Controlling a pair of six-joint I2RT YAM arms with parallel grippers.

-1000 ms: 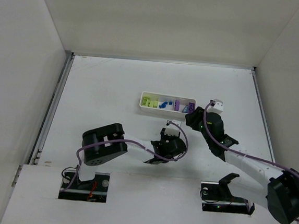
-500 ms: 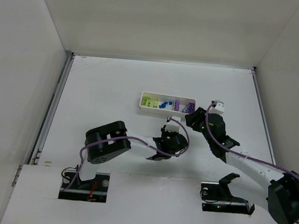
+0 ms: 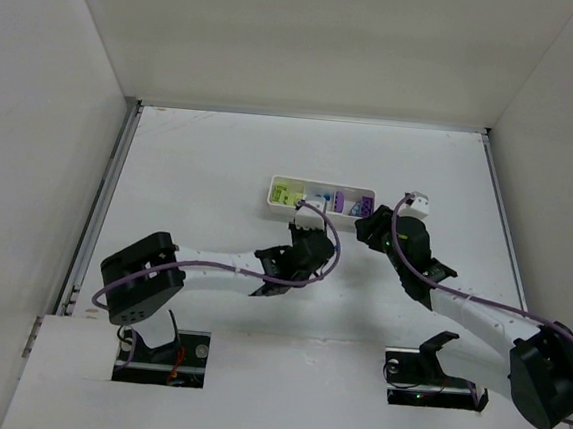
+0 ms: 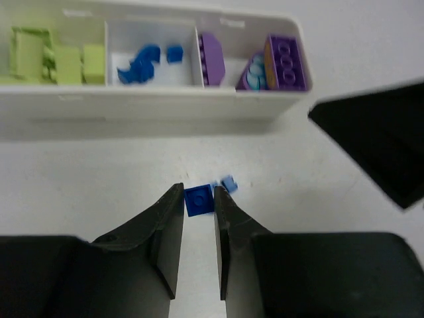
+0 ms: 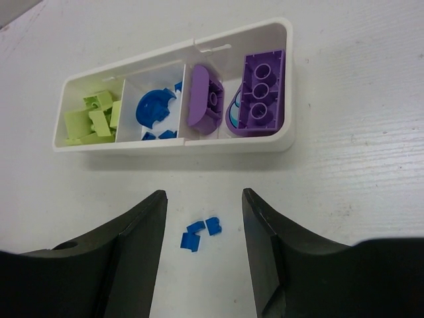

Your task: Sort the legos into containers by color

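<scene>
The left gripper is nearly shut, its 2 fingers pinching a small blue brick at the very tips. That brick hangs well above the table. Just beyond the tips and slightly right of them, a smaller blue piece lies on the table, well below the held brick.

Straight ahead of this gripper, a little way off, the white tray lies crosswise with its long side facing the fingers. 3 compartments show. The one ahead and to the left holds lime bricks, the one directly ahead holds blue bricks, and the one ahead and to the right holds purple bricks.

The right gripper sits to the right of the left one, near the tray's purple end. Its fingers stand about half open and hold nothing. Between them, on the table, lie 3 tiny loose blue bricks, apart from both fingers and just short of the tray's front wall.
</scene>
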